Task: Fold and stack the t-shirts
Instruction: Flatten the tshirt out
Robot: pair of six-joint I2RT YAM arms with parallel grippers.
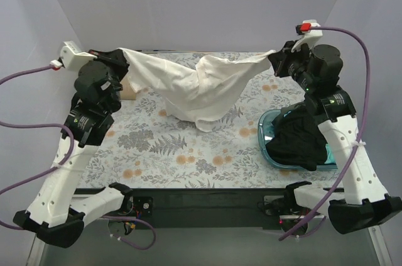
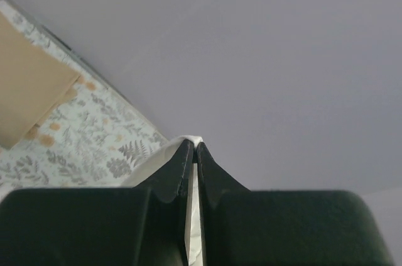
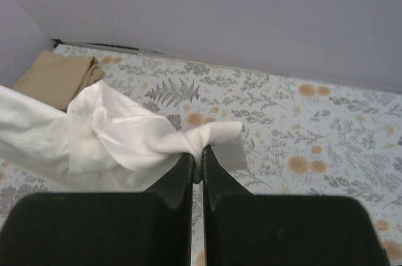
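Across the upper half of the top view, the white t-shirt (image 1: 201, 87) hung stretched between the 2 arms. Its middle sagged down, but the lowest fold hung above the floral cloth (image 1: 176, 153) that covered the surface.

At the upper left of that view, the left hand (image 1: 122, 58) was closed on 1 end of the shirt. Its wrist camera showed the 2 fingers (image 2: 182, 165) pressed together with a thin strip of white cloth pinched between them. At the upper right, the right hand (image 1: 276, 60) gripped the other end. Its wrist view showed a twisted bunch of white cloth clamped at the tips, with the rest trailing toward the left of the frame above the surface.

The tan t-shirt (image 1: 130, 87) lay folded flat near the far left corner of the surface, mostly hidden behind the left arm (image 1: 88, 115) in the top view. The black t-shirt (image 1: 298, 140) sat crumpled in the teal tub (image 1: 264, 129) at the lower right of the surface. It was heaped above the rim, just beside the right arm (image 1: 342, 134).
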